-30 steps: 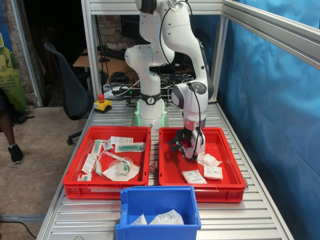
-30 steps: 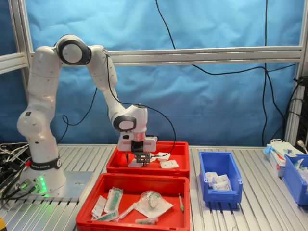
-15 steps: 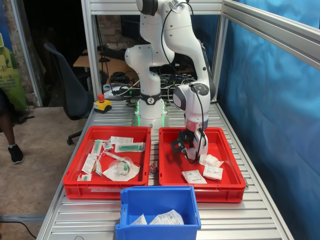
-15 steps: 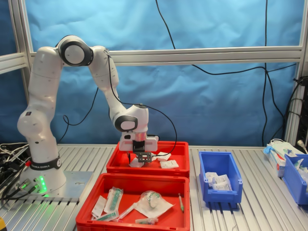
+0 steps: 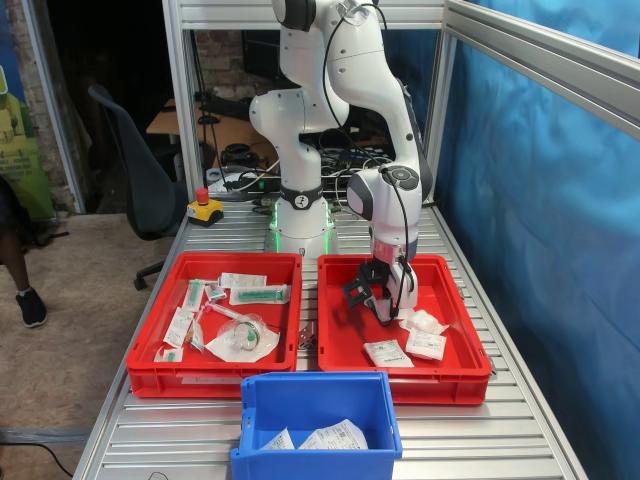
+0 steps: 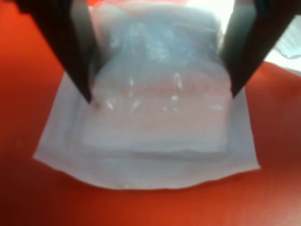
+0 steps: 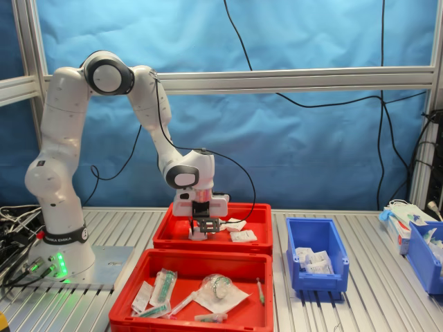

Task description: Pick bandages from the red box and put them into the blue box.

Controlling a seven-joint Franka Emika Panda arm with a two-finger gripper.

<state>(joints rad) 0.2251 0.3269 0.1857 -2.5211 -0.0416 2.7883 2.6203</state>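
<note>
The red box (image 5: pixel 395 375) holds four white bandages on its floor, by its wall at the first exterior view's right. One bandage (image 6: pixel 155 122) lies flat between my fingers (image 6: pixel 75 52), one finger at each side of it. My gripper (image 5: pixel 386 308) is open and low inside the red box; it also shows in the wrist view (image 6: pixel 160 94) and the second exterior view (image 7: pixel 208 229). Three more bandages (image 5: pixel 427 344) lie beside it. The blue box (image 5: pixel 315 405) stands in front of the red box with a few bandages inside, and it shows in the second exterior view (image 7: pixel 317 275) too.
A twin red tray (image 5: pixel 145 370) with green syringe packs and a clear mask (image 5: pixel 243 335) stands beside the red box. A red stop button (image 5: pixel 203 196) sits by the arm's base. Frame posts and a blue curtain close the sides. Another blue bin (image 7: pixel 423 257) stands at the second exterior view's right.
My gripper has stayed almost in place, over the bandage. The bandages and boxes have not moved.
</note>
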